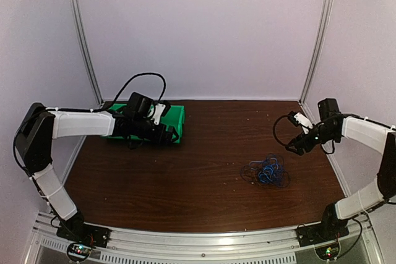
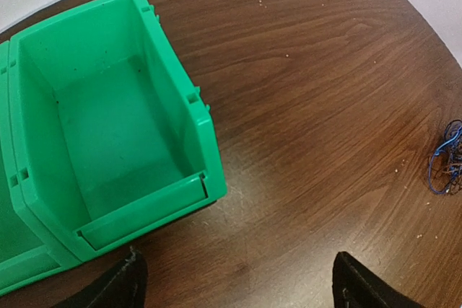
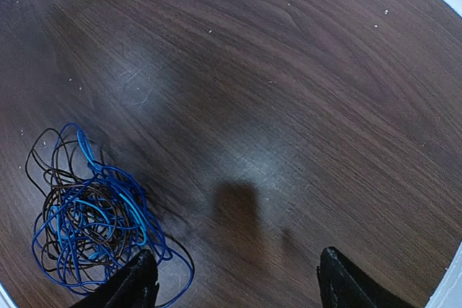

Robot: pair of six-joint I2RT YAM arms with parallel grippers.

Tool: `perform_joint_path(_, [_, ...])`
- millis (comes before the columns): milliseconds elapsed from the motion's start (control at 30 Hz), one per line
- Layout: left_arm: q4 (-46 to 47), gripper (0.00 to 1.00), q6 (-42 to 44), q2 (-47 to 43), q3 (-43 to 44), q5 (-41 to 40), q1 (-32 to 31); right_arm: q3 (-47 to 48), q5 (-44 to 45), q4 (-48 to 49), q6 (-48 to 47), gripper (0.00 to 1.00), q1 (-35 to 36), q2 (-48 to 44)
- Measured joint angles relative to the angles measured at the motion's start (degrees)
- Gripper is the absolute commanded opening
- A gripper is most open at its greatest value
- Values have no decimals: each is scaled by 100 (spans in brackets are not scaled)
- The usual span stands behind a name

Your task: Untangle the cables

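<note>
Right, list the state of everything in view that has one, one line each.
Thin blue and black cables: tangled in one heap on the dark wooden table, not held.
Green plastic bin: upright, open-topped, empty.
Left gripper: open, holding nothing, above the table next to the bin.
Right gripper: open, holding nothing, beside the heap.

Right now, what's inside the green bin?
Nothing: the green bin shows a bare floor and walls in the left wrist view. The cables lie tangled on the table. The adjoining bin is mostly cut off.
</note>
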Motion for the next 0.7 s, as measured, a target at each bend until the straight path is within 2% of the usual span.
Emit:
perform_joint_path(200, [61, 89, -179, 22, 144, 33, -33, 31, -120, -35, -284, 57, 7, 671])
perform_joint_path(400, [140, 88, -240, 39, 221, 74, -144, 407, -282, -321, -586, 56, 20, 1587])
perform_joint_path(600, [136, 88, -234, 59, 223, 107, -175, 487, -404, -501, -704, 51, 35, 1661])
perform_joint_path(700, [122, 83, -184, 59, 223, 138, -175, 490, -297, -734, -859, 51, 39, 1506])
